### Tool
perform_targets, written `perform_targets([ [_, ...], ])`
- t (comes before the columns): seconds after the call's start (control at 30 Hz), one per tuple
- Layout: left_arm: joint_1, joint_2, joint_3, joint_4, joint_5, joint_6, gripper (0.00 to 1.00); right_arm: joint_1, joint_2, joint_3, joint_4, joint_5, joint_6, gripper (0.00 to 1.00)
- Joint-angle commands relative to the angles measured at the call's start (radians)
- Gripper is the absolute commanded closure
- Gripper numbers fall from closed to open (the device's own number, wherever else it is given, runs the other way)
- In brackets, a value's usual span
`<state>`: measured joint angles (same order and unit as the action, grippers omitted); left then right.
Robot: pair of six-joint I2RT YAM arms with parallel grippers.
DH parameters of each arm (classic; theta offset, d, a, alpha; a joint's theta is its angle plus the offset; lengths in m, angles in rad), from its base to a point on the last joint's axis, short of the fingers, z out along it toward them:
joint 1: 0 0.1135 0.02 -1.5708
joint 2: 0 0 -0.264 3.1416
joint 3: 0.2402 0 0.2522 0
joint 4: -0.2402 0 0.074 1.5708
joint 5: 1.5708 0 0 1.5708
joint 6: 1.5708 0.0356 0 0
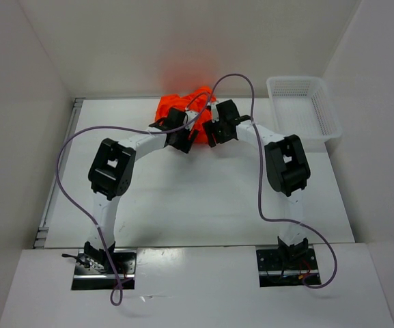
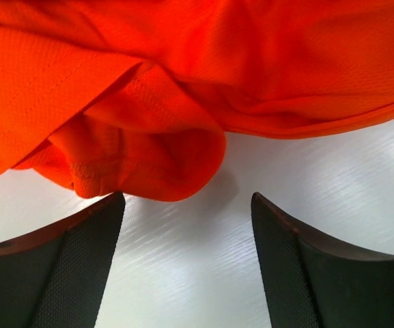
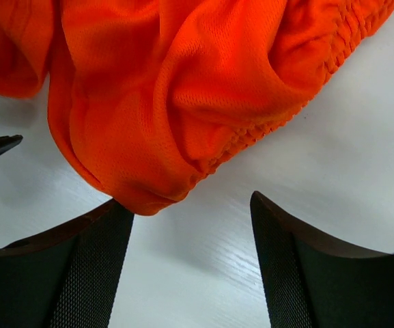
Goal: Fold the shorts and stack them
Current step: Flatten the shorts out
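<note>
Orange shorts [image 1: 176, 102] bunched far edge; left hand [image 2: 187, 205], right hand [image 3: 190, 201] spread.

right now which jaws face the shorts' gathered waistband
The right gripper: the gathered elastic edge of the shorts lies just ahead of its open jaws. The left gripper faces only smooth folds.

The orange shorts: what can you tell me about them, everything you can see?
The shorts are bright orange, of soft fine-mesh cloth, with a gathered elastic waistband. They lie crumpled in a heap, not folded, at the far side of the white table. The left tool and right tool are open at their near edge, gripping nothing.
</note>
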<state>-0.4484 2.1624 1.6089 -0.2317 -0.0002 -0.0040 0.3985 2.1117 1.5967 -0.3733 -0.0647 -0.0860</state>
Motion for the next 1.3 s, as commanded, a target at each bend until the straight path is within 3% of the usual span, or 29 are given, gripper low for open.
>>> perform_targets([
  [0.0, 0.004, 0.025, -0.01, 0.041, -0.058, 0.004, 0.23, 0.008, 0.046, 0.06, 0.051, 0.002, 0.054, 0.27],
  [0.07, 0.004, 0.049, 0.02, 0.051, -0.089, 0.004, 0.33, 0.008, 0.062, 0.089, 0.051, 0.011, 0.063, 0.28],
  [0.1, 0.004, 0.074, 0.02, 0.06, -0.099, 0.004, 0.41, 0.019, 0.073, 0.089, 0.051, 0.011, 0.063, 0.28],
  [0.13, 0.004, 0.083, 0.031, 0.06, -0.11, 0.004, 0.56, 0.019, 0.073, 0.101, 0.06, 0.022, 0.063, 0.28],
  [0.2, 0.014, 0.094, 0.031, 0.06, -0.119, 0.004, 0.67, 0.028, 0.083, 0.111, 0.06, 0.032, 0.072, 0.28],
  [0.23, 0.014, 0.094, 0.031, 0.06, -0.11, 0.004, 0.78, 0.028, 0.083, 0.12, 0.06, 0.032, 0.072, 0.28],
  [0.33, 0.024, 0.073, 0.04, 0.049, -0.089, 0.004, 0.97, 0.04, 0.073, 0.12, 0.06, 0.023, 0.072, 0.29],
  [0.4, 0.043, 0.059, 0.04, 0.022, -0.054, 0.004, 1.0, 0.049, 0.073, 0.12, 0.06, 0.035, 0.081, 0.29],
  [0.6, 0.109, -0.019, 0.069, -0.081, 0.08, 0.004, 1.0, 0.08, 0.119, 0.164, 0.071, 0.124, 0.091, 0.29],
  [0.63, 0.109, -0.045, 0.069, -0.09, 0.08, 0.004, 1.0, 0.08, 0.142, 0.178, 0.071, 0.146, 0.101, 0.34],
  [0.73, 0.148, -0.096, 0.036, -0.118, 0.08, 0.004, 1.0, 0.08, 0.172, 0.178, 0.094, 0.218, 0.101, 0.61],
  [0.77, 0.157, -0.107, 0.025, -0.129, 0.08, 0.004, 1.0, 0.08, 0.182, 0.178, 0.094, 0.233, 0.101, 0.78],
  [0.87, 0.168, -0.151, -0.018, -0.153, 0.094, 0.004, 1.0, 0.08, 0.156, 0.166, 0.094, 0.218, 0.066, 0.93],
  [0.93, 0.116, -0.171, -0.018, -0.176, 0.132, 0.004, 0.54, 0.08, 0.102, 0.134, 0.08, 0.189, 0.011, 0.97],
  [0.97, 0.093, -0.171, -0.018, -0.176, 0.149, 0.004, 0.38, 0.08, 0.081, 0.122, 0.065, 0.178, -0.009, 0.98],
  [1.07, 0.008, -0.153, -0.018, -0.149, 0.161, 0.004, 0.25, 0.08, -0.005, 0.054, 0.053, 0.157, -0.056, 1.0],
  [1.27, -0.027, -0.033, -0.018, 0.014, 0.046, 0.004, 0.24, 0.08, -0.074, -0.059, 0.042, 0.112, -0.078, 1.0],
])
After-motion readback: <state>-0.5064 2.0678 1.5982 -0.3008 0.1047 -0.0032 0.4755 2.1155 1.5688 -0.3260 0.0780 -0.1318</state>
